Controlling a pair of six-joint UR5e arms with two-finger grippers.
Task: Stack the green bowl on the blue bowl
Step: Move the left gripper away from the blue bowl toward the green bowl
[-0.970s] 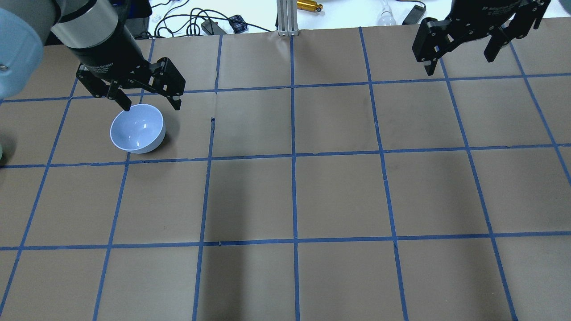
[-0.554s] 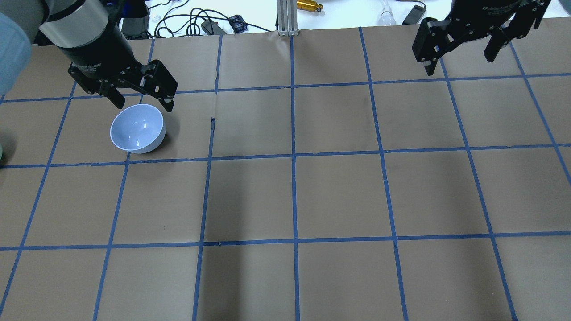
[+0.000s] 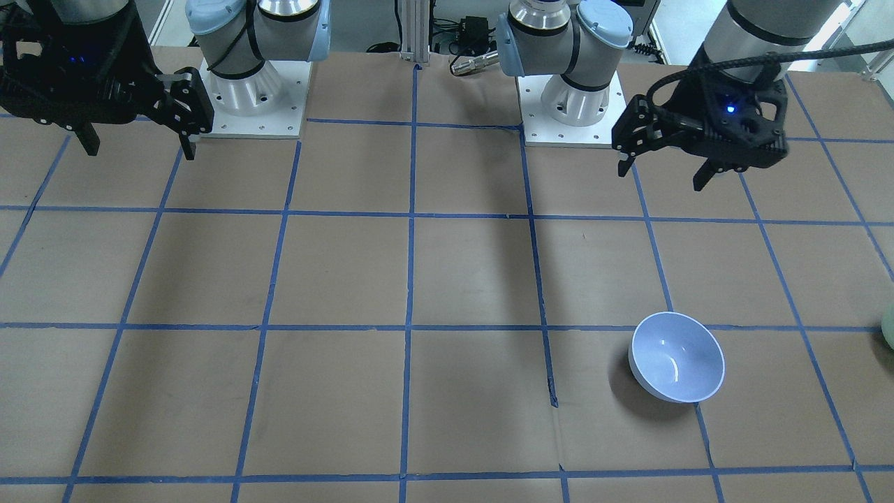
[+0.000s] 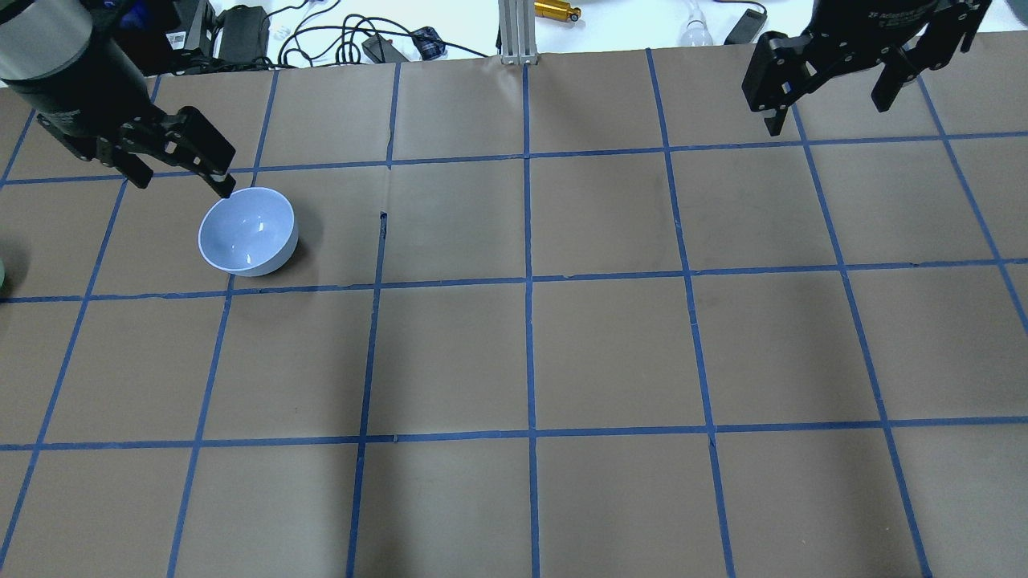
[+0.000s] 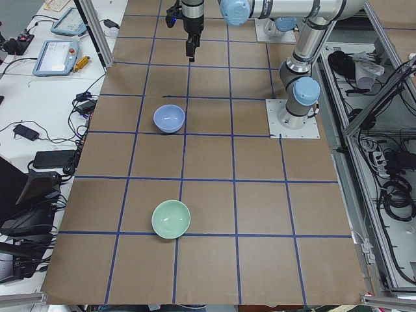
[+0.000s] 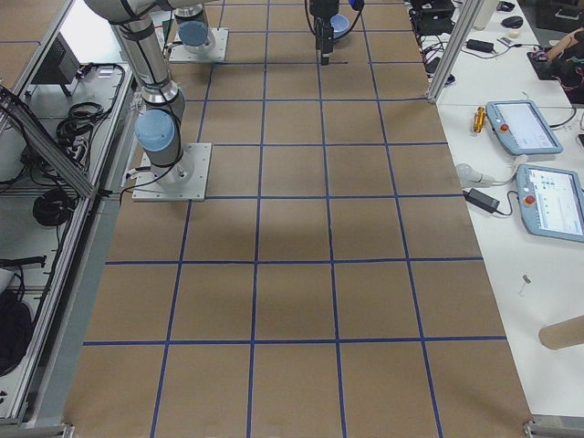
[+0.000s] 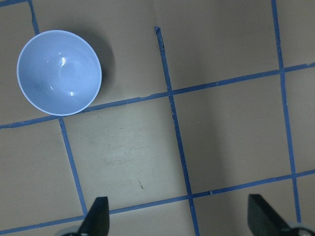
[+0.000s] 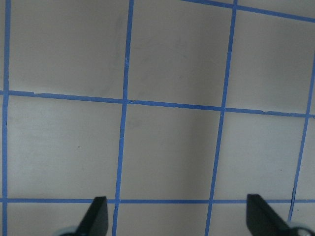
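Observation:
The pale blue bowl stands upright and empty on the brown paper at the table's left, and also shows in the front view, the left side view and the left wrist view. The mint-green bowl stands upright nearer the table's left end; only a sliver shows at the front view's right edge. My left gripper is open and empty, raised above the table just beyond the blue bowl's far-left rim. My right gripper is open and empty, high over the far right.
The table is brown paper with a blue tape grid. An aluminium post, cables and small items lie beyond the far edge. The two arm bases stand on the robot's side.
My left gripper has moved to the left in the overhead view, from over the blue bowl's far rim to beside its far-left edge, still open. The bowl and the right arm have not moved.

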